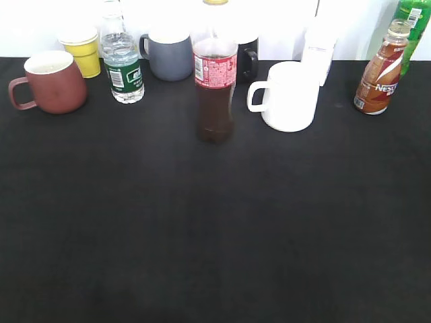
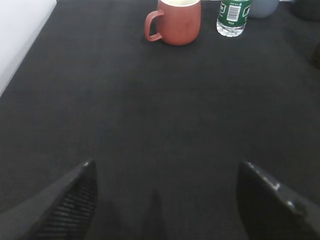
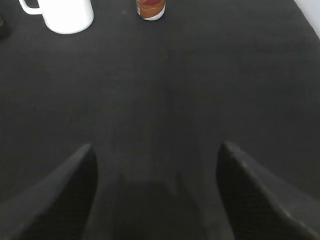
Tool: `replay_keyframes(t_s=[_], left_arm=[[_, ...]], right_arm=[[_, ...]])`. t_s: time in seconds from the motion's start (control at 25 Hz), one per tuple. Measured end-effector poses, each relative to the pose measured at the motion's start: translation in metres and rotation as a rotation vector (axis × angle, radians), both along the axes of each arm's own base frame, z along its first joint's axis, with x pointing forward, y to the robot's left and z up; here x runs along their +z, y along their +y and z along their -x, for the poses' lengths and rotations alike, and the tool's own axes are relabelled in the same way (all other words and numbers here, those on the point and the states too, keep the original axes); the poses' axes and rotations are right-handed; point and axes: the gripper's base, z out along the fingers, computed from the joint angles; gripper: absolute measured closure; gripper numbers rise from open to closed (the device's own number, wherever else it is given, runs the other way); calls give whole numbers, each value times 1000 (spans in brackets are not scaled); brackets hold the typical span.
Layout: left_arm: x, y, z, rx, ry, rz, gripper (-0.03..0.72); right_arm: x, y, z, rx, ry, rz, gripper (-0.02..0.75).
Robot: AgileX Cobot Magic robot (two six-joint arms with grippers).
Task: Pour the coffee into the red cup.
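With both the left gripper (image 2: 165, 200) and right gripper (image 3: 156, 190) spread apart and empty, the main risk is grabbing the tall red-labelled cola bottle (image 1: 215, 89) instead of the small brown Nescafe coffee bottle (image 1: 381, 69), which stands far right of the brick-red ceramic mug (image 1: 50, 82).

We see bench (image 1: 215, 235) front half bare, open to both hands. Cola bottle (image 1: 215, 91) and white mug (image 1: 286, 96) stand between coffee (image 1: 380, 70) and red cup (image 1: 52, 81).

— What carries everything?
— A wide matte black cloth-covered worktop (image 1: 215, 229), evenly lit.
— And behind it?
— A plain, bright white wall (image 1: 283, 20), washed out by strong light.
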Motion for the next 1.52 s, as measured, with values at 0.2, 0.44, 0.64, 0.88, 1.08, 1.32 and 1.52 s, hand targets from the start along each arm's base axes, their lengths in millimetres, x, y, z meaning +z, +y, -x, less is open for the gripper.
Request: replay_keyframes(t_s=[0.2,0.44,0.64,0.88,1.08,1.32,1.52], left_arm=[[0,0,0,0,0,0,21],[0,0,0,0,0,0,21],[0,0,0,0,0,0,84],[31,-2,-23,-9,-216,18,142],[53,-2,-91,-6,-356,21,142],[8,-3,-166,3,-314,29,143],[-45,-4,-230,9,-216,24,143]], right_arm=[[0,0,0,0,0,0,160],[0,0,0,0,0,0,160],[0,0,0,0,0,0,160],[0,0,0,0,0,0,160],[0,0,0,0,0,-1,160],[0,0,0,0,0,-1,160],[0,0,0,0,0,-1,160]])
